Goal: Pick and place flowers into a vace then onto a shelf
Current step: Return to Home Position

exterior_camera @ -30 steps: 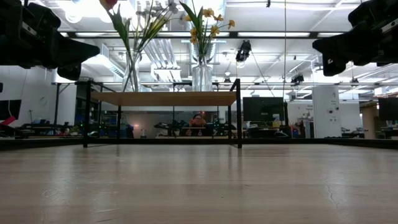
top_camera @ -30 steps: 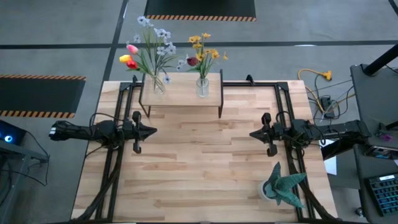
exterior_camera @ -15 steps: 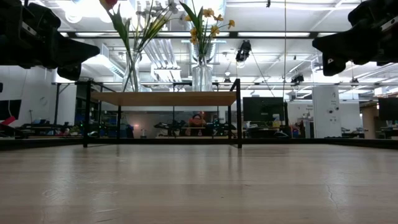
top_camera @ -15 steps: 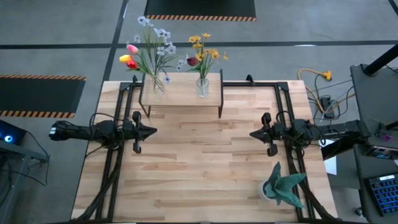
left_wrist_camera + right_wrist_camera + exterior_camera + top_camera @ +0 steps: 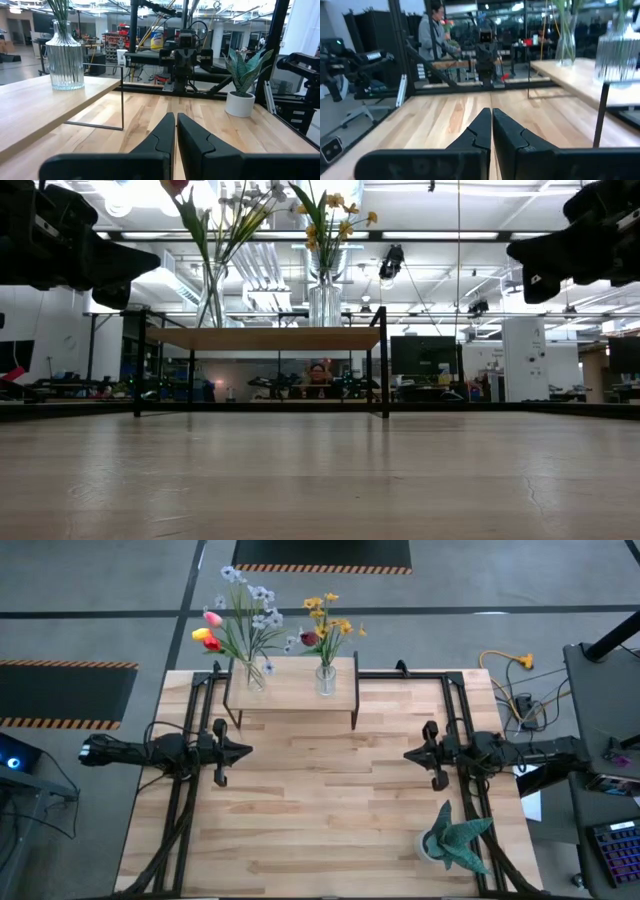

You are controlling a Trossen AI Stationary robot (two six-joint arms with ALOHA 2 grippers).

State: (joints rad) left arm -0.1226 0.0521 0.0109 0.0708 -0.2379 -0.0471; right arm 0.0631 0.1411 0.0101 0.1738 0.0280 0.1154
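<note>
Placing looks done: both vases (image 5: 326,680) of flowers (image 5: 245,625) stand on the shelf (image 5: 290,692), upper centre of the high view. The left gripper (image 5: 243,750) at mid-left and the right gripper (image 5: 408,754) at mid-right face each other, each pinched closed on nothing. The step seems to be homing; next, only settling. The right wrist view and the low view each show a person (image 5: 431,35) beyond the table (image 5: 440,117)

The low view's top edge cuts off the flowers (image 5: 322,240) (most of the left bunch's blooms)
</note>
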